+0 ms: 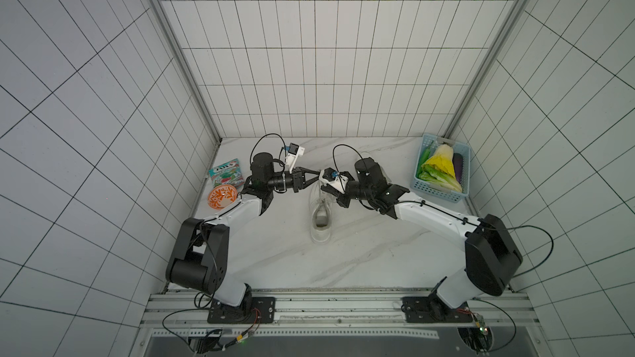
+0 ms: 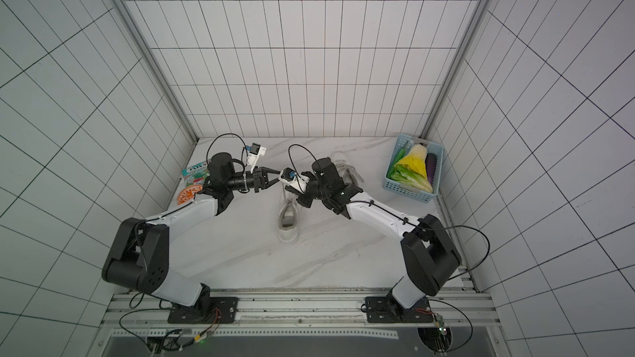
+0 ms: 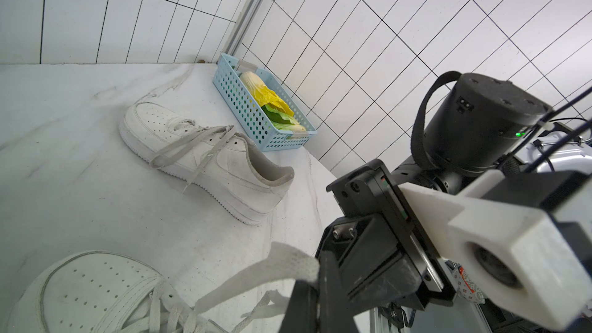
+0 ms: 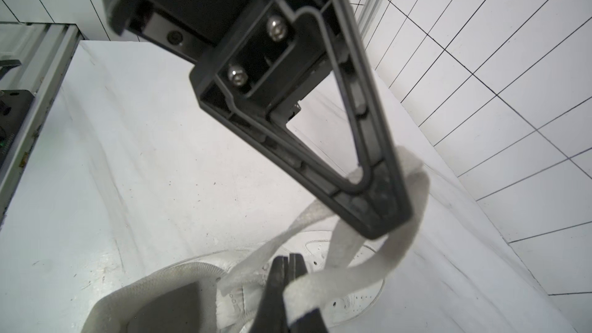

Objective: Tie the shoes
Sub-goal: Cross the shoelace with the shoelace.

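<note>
The desk [image 1: 360,255] is closed by tiled walls at its left, back and right edges, and at the front edge it meets a metal rail where both arms stand. A blue basket [image 1: 441,170] of vegetables fills the back right corner. A snack packet [image 1: 225,171] and an orange bowl [image 1: 221,197] lie at the left edge. Bare marble shows from the middle to the front edge.

One white shoe [image 1: 321,216] stands in the middle with its perforated toe to the back edge, and it is grey inside. The second shoe [image 3: 205,161] stands near the back edge, toward the basket, with its laces loose.

Above the middle shoe the left gripper [image 4: 288,264] has its jaws together, clamped on the lace [image 4: 397,248]. The right gripper [image 4: 382,219] also pinches this lace, which loops around its tip.
</note>
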Controlling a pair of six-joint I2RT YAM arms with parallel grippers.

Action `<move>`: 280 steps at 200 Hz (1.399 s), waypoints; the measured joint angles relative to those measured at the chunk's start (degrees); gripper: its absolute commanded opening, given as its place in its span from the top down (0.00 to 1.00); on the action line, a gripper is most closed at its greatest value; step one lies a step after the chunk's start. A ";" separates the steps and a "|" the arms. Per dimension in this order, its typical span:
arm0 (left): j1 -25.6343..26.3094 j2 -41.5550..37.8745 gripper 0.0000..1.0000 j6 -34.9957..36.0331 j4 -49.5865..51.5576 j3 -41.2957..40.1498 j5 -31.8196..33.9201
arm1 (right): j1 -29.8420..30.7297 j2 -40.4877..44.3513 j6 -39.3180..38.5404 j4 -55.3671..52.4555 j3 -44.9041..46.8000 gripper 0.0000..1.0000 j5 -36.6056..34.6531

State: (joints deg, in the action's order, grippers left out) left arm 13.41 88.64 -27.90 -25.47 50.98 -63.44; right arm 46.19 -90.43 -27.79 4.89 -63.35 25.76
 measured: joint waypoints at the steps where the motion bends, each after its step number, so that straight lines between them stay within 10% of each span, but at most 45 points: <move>1: 0.00 0.04 1.00 0.00 0.02 0.04 0.02 | 0.02 0.00 -0.17 0.00 0.00 1.00 -0.11; 115: -0.02 2.84 1.00 -1.03 0.00 1.44 0.46 | 0.09 -5.07 -6.19 -3.28 0.00 0.99 -5.92; 280: -0.02 3.08 1.00 0.79 -0.02 -2.80 1.25 | 0.13 -3.41 -0.09 -5.84 2.49 0.51 -7.56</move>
State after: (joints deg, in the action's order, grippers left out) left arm 13.39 91.72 -27.11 -25.50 48.18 -62.19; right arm 46.33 -93.84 -27.88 -0.95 -60.86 18.20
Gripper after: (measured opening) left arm 0.047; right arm 0.466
